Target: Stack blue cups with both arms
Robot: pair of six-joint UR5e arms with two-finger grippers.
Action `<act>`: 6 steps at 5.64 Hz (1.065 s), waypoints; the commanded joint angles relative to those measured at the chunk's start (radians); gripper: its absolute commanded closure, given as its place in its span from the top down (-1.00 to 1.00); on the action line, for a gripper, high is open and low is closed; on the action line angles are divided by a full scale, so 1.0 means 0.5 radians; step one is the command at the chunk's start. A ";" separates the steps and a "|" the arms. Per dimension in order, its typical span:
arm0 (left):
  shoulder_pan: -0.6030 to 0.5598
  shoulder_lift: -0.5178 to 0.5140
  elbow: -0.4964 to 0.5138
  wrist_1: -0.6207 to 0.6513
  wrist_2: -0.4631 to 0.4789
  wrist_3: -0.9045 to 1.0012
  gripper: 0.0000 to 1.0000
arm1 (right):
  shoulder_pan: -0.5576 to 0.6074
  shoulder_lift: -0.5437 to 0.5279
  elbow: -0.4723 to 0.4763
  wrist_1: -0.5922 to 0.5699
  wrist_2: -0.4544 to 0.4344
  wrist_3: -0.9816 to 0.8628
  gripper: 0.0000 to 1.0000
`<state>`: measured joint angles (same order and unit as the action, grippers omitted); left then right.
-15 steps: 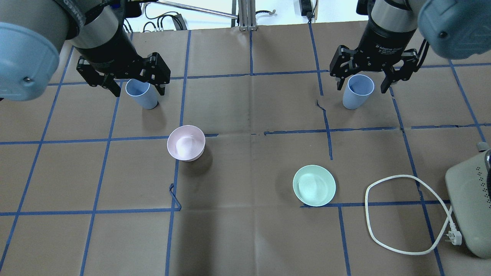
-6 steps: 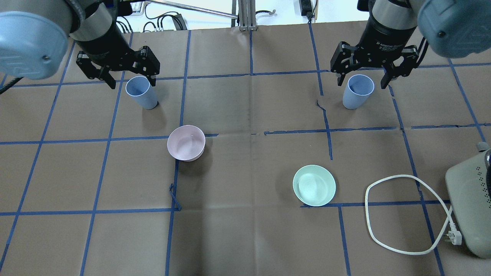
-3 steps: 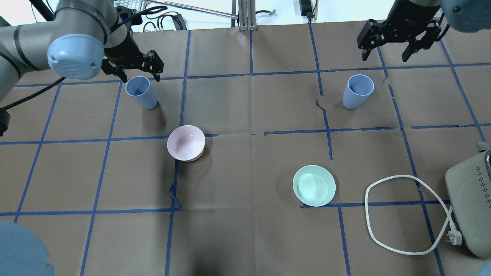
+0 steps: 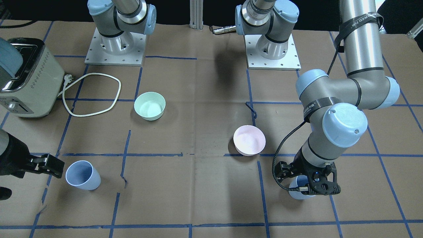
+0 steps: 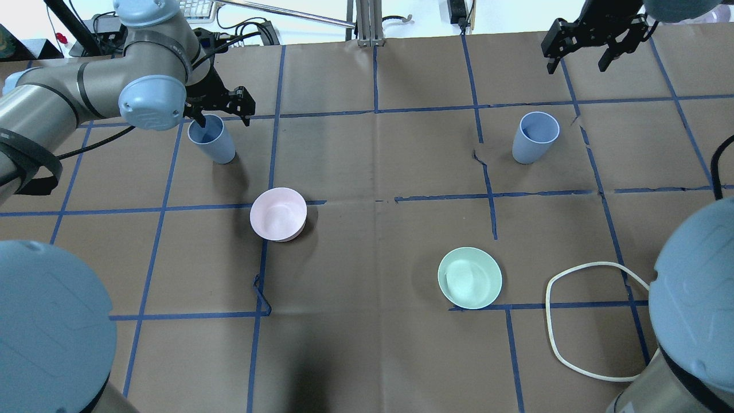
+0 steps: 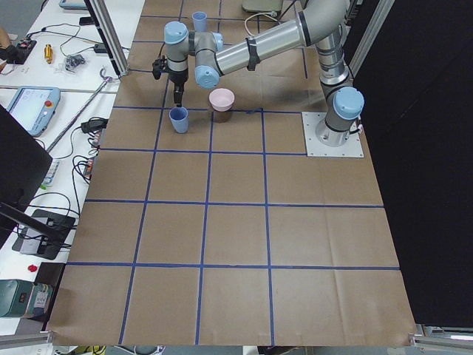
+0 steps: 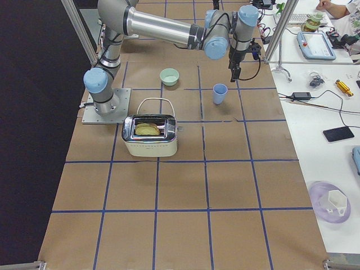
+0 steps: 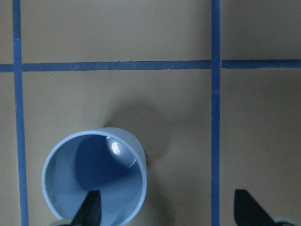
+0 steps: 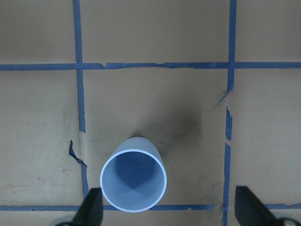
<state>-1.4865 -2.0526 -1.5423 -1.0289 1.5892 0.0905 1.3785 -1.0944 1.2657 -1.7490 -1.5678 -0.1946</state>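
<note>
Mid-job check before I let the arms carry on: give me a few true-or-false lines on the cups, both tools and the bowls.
1. The blue cups are stacked. False: the left arm's cup and the right arm's cup stand upright and apart.
2. One finger of the left tool is over the opening of the left arm's cup, and the other is outside it. True.
3. The right tool is shut on the right arm's cup. False: it is open, holds nothing and is clear of that cup.
4. The pink bowl and the mint-green bowl are both empty. True.
</note>
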 commanded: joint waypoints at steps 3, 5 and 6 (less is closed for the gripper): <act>0.000 -0.095 -0.017 0.015 0.074 0.018 -0.44 | -0.094 0.047 0.416 -0.314 -0.003 -0.013 1.00; 0.000 -0.098 -0.011 0.039 0.074 0.006 -0.81 | -0.091 0.041 0.487 -0.392 0.025 0.003 1.00; -0.015 -0.104 0.026 0.039 0.077 -0.009 -0.85 | -0.091 0.035 0.551 -0.401 0.025 0.006 1.00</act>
<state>-1.4890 -2.1022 -1.5418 -1.0103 1.6264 0.0915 1.3330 -1.0753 1.5160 -1.9439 -1.5573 -0.1931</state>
